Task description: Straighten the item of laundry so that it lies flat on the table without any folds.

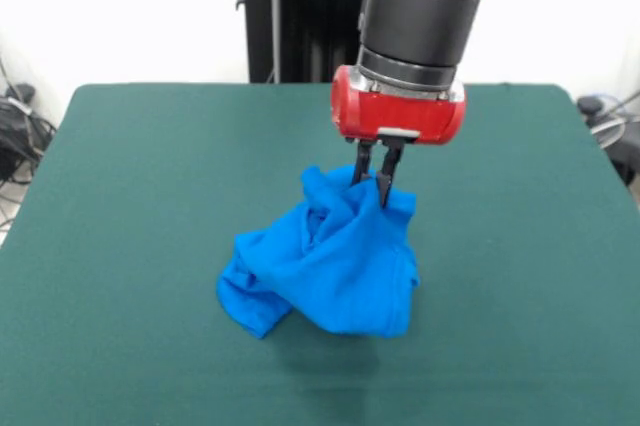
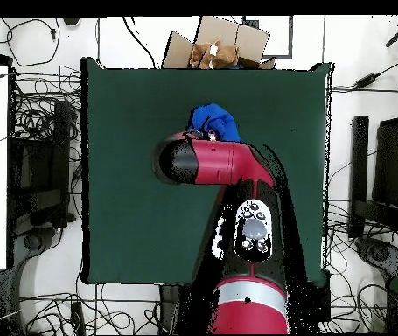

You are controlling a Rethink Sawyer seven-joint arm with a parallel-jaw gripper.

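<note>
The bright blue T-shirt sits bunched and crumpled near the middle of the dark green table, its top pulled up into a peak. No lettering shows. My gripper hangs down at a slight tilt from the red wrist, its black fingers shut on the raised top fold of the shirt. The lower part of the shirt still rests on the table. In the overhead view the arm covers most of the shirt; only a blue patch shows past the wrist, and the gripper is hidden there.
The black pedestal stands beyond the table's far edge. Cables lie off the table's left side. In the overhead view a cardboard box sits just past the table's top edge.
</note>
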